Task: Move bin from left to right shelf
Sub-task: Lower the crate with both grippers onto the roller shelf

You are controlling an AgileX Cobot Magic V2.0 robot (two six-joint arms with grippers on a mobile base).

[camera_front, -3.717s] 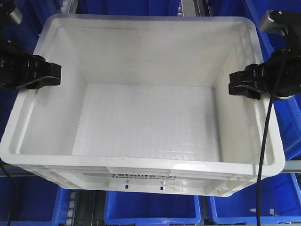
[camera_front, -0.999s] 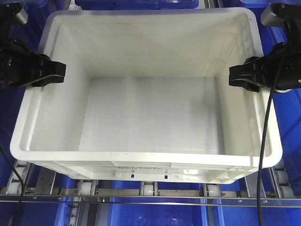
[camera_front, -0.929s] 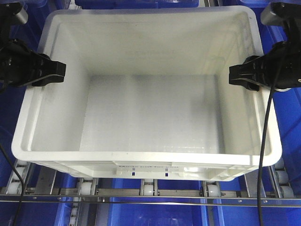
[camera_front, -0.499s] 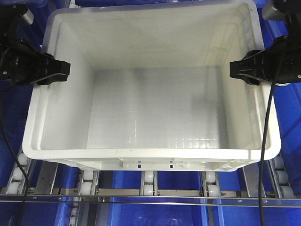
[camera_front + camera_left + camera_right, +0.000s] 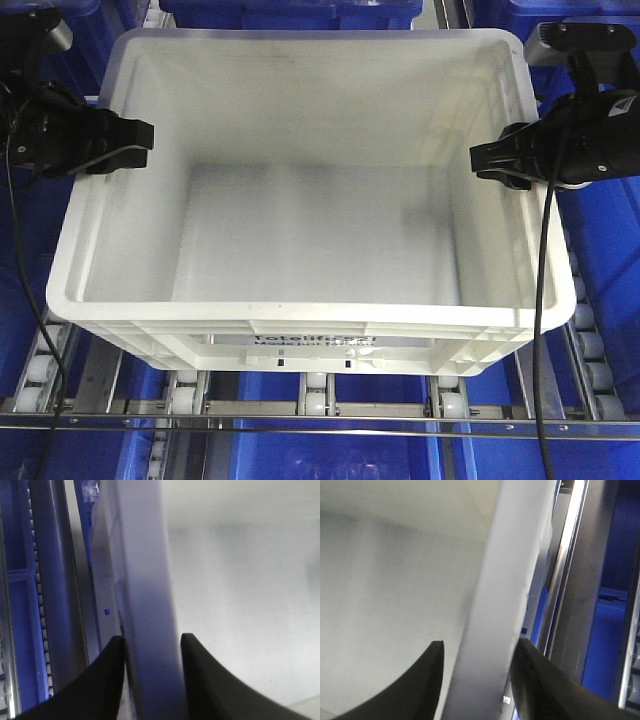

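Black fingers of our left gripper clamp the bin's left rim; our right gripper clamps the right rim. We see a white, empty tote with black print in front, sitting on roller rails above blue bins.

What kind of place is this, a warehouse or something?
Probably a warehouse or parts store: a white bin sits over roller-track shelving, with blue bins stacked around and below it.
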